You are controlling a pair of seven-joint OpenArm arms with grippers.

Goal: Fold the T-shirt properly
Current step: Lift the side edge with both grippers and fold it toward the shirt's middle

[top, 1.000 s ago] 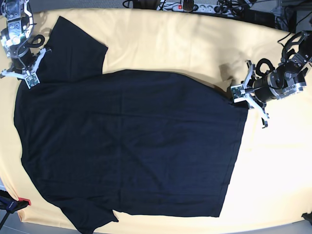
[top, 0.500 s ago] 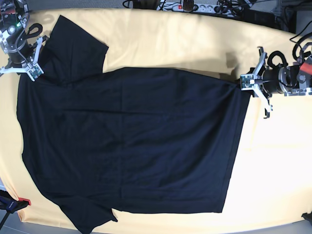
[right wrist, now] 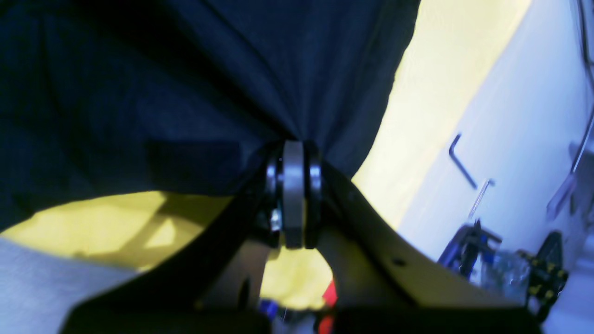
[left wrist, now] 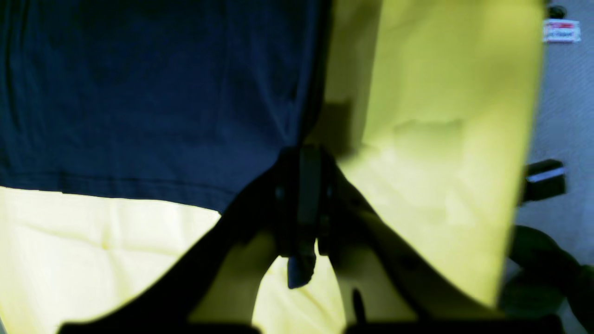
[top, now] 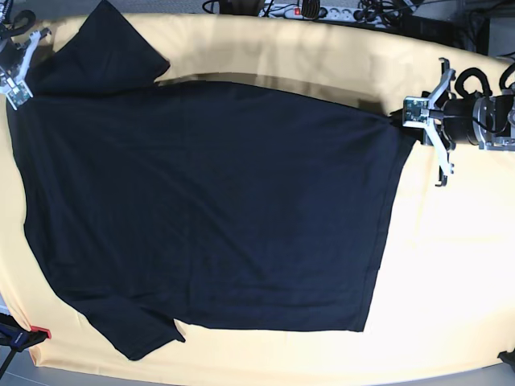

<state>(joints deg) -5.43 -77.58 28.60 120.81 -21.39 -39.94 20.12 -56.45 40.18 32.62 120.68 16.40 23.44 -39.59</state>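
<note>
Black soft-fabric short-sleeved T-shirt [top: 209,209] lies spread across the pale yellow cloth-covered table [top: 451,273] in the base view, the left pincer [top: 400,121] at its far-right hem corner and the right pincer [top: 24,72] at its far-left shoulder. Left wrist view: the left pincer [left wrist: 304,155] is clamped on the T-shirt's [left wrist: 153,93] hem corner. Right wrist view: the right pincer [right wrist: 292,150] is clamped on bunched T-shirt [right wrist: 185,83] fabric.

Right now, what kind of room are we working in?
Probably a lab or workshop bench: a yellow tablecloth spread under the T-shirt, a power strip with tangled cables behind the table, Allen keys lying beside it.
</note>
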